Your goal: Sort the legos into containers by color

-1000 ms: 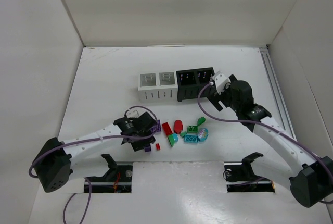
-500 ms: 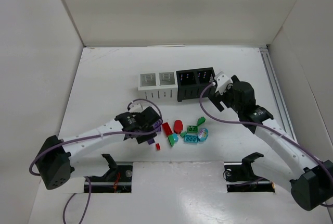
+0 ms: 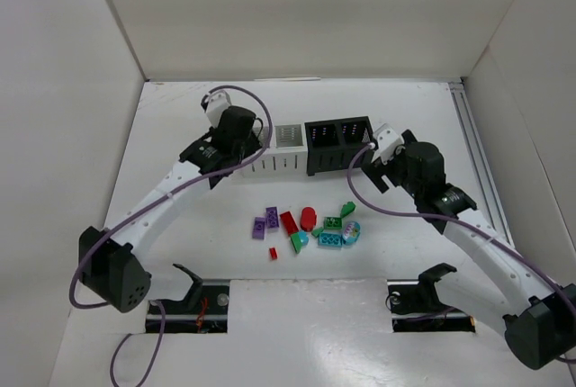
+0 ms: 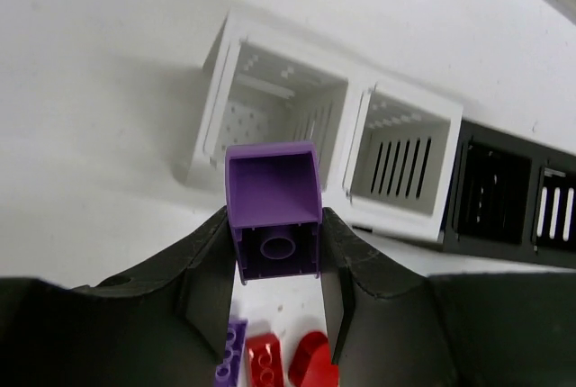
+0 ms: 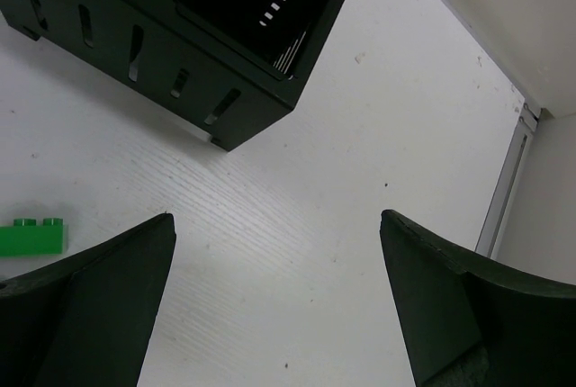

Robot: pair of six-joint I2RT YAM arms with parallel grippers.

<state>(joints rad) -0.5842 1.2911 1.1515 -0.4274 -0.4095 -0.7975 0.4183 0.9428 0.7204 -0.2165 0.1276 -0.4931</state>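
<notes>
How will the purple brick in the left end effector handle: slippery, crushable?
The purple brick looks like hard moulded plastic, so probably stiff, not crushable. The left end effector pinches its smooth sides, so it might slip. Its hollow underside suggests it is light.

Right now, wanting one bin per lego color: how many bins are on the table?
4, joined in one row: outer white bin, inner white bin, inner black bin, outer black bin. None seem hidden.

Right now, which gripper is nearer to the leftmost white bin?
Left. The left gripper hangs by the leftmost white bin, shut on a purple brick; the right gripper is open beyond the black bins.
</notes>
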